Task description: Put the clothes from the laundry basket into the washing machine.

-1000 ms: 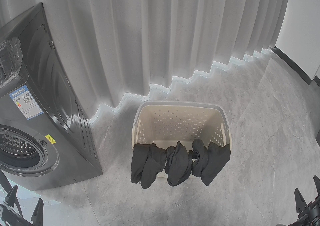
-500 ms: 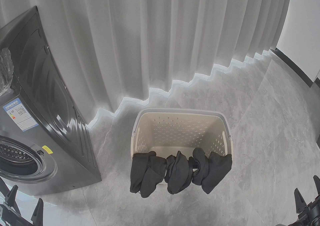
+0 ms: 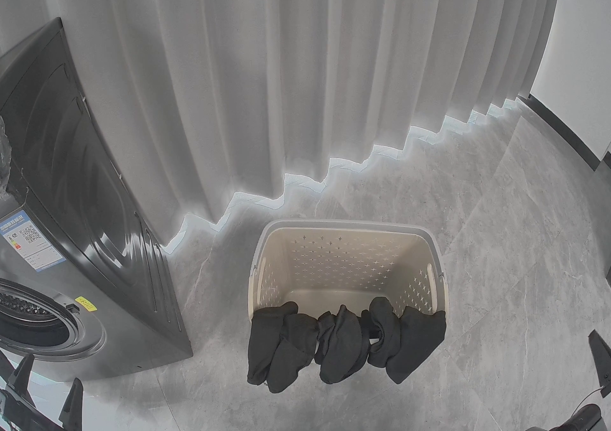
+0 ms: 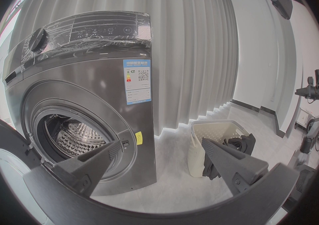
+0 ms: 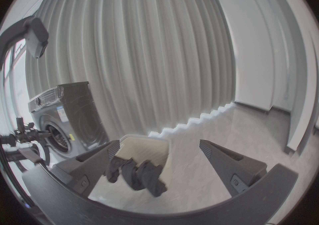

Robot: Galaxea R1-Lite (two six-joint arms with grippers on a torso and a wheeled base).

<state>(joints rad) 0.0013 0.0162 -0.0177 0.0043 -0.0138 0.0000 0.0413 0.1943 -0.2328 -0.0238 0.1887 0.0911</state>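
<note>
Down at the lower left edge of the head view, the left gripper hangs low in front of the washing machine, its two dark fingers pointing up and well apart. Right of the machine, the laundry basket stands on the grey tiled floor. The dark clothes are draped over the basket's near rim and hang down its outer wall. A white pleated curtain runs along behind both.

From the left wrist view, that gripper's jaws are spread wide with nothing between them and touching nothing. They face the machine's round opening, where the steel drum shows, and the basket with the clothes stands on the floor beside the machine.

From the right wrist view, the right gripper is held low and level, aimed at the basket across open floor. Its jaws are also wide and hold nothing. The clothes hang over the basket rim nearest this gripper, and the machine stands beyond against the curtain.
</note>
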